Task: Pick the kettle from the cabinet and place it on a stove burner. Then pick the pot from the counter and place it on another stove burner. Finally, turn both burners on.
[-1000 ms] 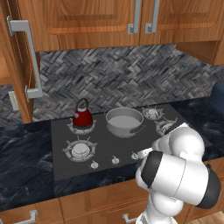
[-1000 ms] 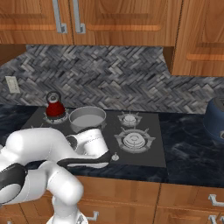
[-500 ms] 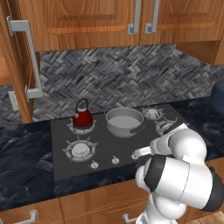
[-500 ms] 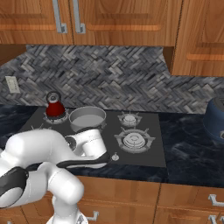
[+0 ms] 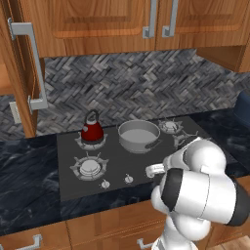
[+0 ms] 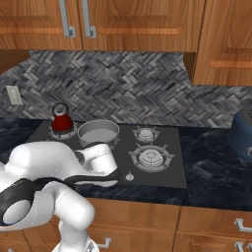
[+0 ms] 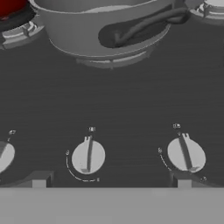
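Observation:
The dark red kettle [image 5: 92,130] [image 6: 61,121] stands on the back-left burner. Beside it the grey pot [image 5: 139,136] [image 6: 99,133] sits on the back-middle burner, and both fill the top of the hand view: pot [image 7: 105,26], kettle [image 7: 11,6]. My gripper [image 7: 111,181] is open and holds nothing, low over the cooktop's front edge. It looks at the front knobs: one [image 7: 88,156] sits left of centre between the fingertips, another [image 7: 186,154] just above the right fingertip [image 7: 183,183]. The cabinet door [image 5: 19,63] stands open at the left.
The free front-left burner [image 5: 89,167] and the right burners [image 6: 151,157] [image 6: 146,133] carry nothing. A third knob [image 7: 4,155] shows at the left edge. A dark blue vessel [image 6: 243,134] stands on the black counter [image 6: 211,162] at the right. My arm hides the cooktop's front right in the left base view.
The hand has crept slightly left along the cooktop's front edge. Kettle and pot have not moved, and the jaws stay open.

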{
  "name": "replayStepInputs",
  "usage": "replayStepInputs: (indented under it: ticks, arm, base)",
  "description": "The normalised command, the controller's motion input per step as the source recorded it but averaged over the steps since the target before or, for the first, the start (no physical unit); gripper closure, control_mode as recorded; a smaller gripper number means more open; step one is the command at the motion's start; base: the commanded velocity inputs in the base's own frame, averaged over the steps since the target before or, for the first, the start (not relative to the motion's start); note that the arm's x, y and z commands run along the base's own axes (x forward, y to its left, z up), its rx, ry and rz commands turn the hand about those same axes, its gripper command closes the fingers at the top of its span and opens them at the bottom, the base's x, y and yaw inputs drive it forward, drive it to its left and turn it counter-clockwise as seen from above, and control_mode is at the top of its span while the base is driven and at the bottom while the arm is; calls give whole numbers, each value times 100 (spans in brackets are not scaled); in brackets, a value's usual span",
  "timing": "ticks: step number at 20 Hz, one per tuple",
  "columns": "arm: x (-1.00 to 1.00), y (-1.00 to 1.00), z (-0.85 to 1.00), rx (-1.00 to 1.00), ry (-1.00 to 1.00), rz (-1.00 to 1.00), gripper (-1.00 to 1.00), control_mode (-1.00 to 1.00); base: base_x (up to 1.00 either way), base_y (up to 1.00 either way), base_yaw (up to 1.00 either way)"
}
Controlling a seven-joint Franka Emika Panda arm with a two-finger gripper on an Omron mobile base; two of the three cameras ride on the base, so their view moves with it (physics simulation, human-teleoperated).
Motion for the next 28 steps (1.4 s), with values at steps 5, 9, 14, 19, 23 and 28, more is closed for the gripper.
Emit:
replayStepInputs:
  ticks: [5, 9, 14, 19, 23, 28]
  arm:
    - [10, 40, 41, 13, 44, 9, -100, -100]
    - [22, 22, 14, 8, 30, 7, -100, -100]
    - [29, 21, -5, 0, 4, 3, -100, -100]
    - [34, 38, -2, 0, 10, 0, -100, -100]
    - [15, 20, -2, 0, 10, 0, -100, -100]
    - [0, 0, -8, 0, 4, 0, -100, -100]
  base:
    - [0, 0, 0]
    - [0, 0, 0]
    - [0, 0, 0]
    - [0, 0, 0]
    - [0, 0, 0]
    - [0, 0, 0]
